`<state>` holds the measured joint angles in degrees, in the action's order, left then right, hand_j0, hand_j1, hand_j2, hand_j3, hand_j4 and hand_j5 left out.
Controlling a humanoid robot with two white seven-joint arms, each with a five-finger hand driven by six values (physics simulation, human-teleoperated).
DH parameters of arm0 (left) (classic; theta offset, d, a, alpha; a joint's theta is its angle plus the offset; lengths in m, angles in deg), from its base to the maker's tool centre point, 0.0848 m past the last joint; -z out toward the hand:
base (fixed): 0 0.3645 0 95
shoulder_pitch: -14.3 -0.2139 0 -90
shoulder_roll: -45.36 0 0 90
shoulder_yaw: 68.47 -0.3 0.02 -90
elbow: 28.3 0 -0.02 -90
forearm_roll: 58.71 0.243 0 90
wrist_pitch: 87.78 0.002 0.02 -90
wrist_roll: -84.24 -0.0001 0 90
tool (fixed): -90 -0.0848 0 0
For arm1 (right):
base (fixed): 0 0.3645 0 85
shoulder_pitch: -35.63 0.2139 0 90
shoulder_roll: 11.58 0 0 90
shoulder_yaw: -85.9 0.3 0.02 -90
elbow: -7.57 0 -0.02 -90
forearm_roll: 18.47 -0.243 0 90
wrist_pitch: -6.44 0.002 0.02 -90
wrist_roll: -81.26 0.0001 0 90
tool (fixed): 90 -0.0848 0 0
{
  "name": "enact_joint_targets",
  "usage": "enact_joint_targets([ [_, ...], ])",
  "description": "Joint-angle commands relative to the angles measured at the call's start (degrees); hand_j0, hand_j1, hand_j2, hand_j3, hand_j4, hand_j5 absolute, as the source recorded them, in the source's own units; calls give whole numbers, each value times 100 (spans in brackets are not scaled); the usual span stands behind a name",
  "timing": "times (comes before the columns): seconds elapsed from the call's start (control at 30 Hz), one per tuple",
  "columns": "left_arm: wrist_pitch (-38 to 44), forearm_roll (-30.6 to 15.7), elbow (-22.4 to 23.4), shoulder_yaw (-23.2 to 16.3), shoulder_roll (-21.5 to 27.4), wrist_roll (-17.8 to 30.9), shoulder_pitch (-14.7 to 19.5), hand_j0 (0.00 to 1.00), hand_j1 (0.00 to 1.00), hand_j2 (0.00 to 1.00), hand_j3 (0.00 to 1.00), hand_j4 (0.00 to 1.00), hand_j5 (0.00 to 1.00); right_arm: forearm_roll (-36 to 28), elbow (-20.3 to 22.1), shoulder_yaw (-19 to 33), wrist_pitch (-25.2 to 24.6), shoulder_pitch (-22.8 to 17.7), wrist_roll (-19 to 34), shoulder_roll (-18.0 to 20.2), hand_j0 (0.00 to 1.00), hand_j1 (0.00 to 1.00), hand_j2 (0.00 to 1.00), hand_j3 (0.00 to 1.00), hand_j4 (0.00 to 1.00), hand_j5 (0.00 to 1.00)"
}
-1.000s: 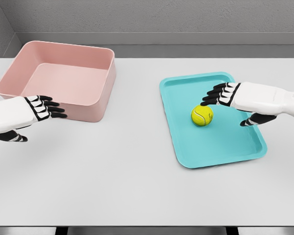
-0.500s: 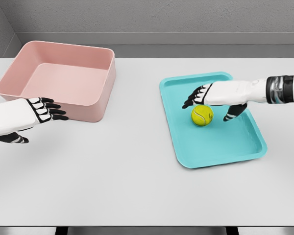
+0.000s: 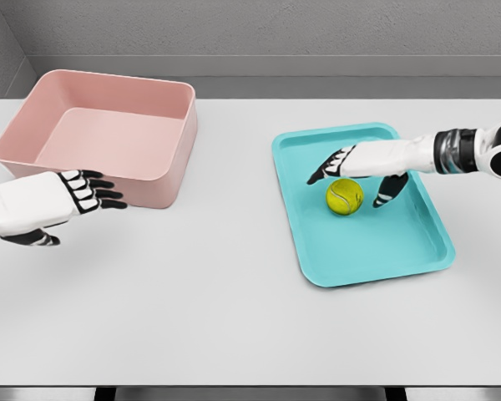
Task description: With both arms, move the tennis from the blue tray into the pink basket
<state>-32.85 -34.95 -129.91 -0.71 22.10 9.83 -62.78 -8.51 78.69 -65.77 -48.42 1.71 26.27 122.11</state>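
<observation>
The right hand [image 3: 356,170] hovers open over the tennis ball [image 3: 344,196] on the blue tray [image 3: 401,251]. The left hand [image 3: 54,203] waits open beside the pink basket [image 3: 177,134].

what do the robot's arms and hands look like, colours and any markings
Both arms are smooth white shells. Each ends in a five-finger hand with a white back and black fingers broken by white segments at the knuckles: left hand, right hand. The right arm shows more length, with a grey and black banded ring at the wrist and a rounded white joint beyond it. No cables show.
</observation>
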Motion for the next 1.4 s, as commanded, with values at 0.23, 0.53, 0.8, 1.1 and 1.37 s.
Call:
enact_joint_targets([
  [0.23, 7, -135, 255, 9, 68, -12, -61, 100, 100, 100, 100, 100, 100, -12, -143, -3, -15, -70, -1, -18, 99, 99, 99, 99, 99, 99],
  [0.53, 7, -135, 255, 18, 173, -4, -176, 100, 100, 100, 100, 100, 100, 6, -125, -47, -15, -105, -1, -335, 99, 99, 99, 99, 99, 99],
  [0.8, 7, -135, 255, 18, 208, -4, -185, 100, 100, 100, 100, 100, 100, 67, -301, -47, -15, -132, -1, -326, 98, 98, 98, 98, 98, 98],
  [1.1, 7, -135, 343, 27, 217, -4, -185, 100, 100, 100, 100, 100, 100, 67, -468, -47, -15, -123, -1, -326, 95, 95, 95, 95, 95, 95],
  [1.37, 7, -162, 343, 27, 217, -4, -185, 100, 100, 100, 100, 100, 100, 67, -503, -47, -15, -141, -1, -326, 82, 82, 82, 82, 82, 82],
])
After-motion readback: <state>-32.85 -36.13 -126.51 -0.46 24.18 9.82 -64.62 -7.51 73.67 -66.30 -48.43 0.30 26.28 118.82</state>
